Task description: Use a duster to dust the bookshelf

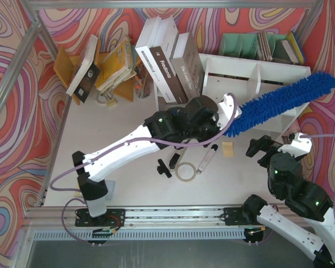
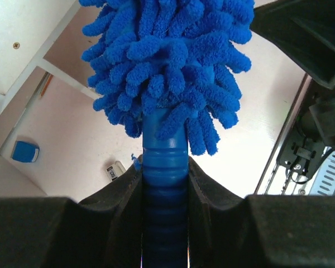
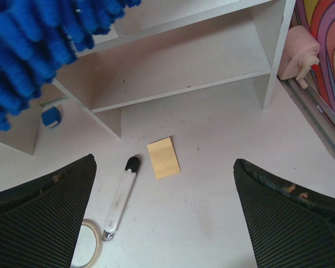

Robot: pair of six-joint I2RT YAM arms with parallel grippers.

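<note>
- White table (image 1: 109, 125) bears the shelf (image 1: 237, 70), far right.
- Duster (image 1: 285, 100) slants across the shelf, head far-right, handle (image 2: 165, 162) near-left.
- Left gripper (image 2: 165, 195) clamps the handle.
- Right gripper (image 3: 164, 167), fingers apart, hovers near the shelf's front.

One duster (image 1: 285, 100), one bookshelf (image 1: 231, 62), one yellow notepad (image 1: 228, 148), one tape ring (image 1: 185, 171), one white utility knife

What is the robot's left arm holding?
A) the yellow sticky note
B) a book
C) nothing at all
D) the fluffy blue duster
D: in the left wrist view, the left end effector is clamped on the handle of the duster, whose shaggy blue head sticks out ahead.
</note>
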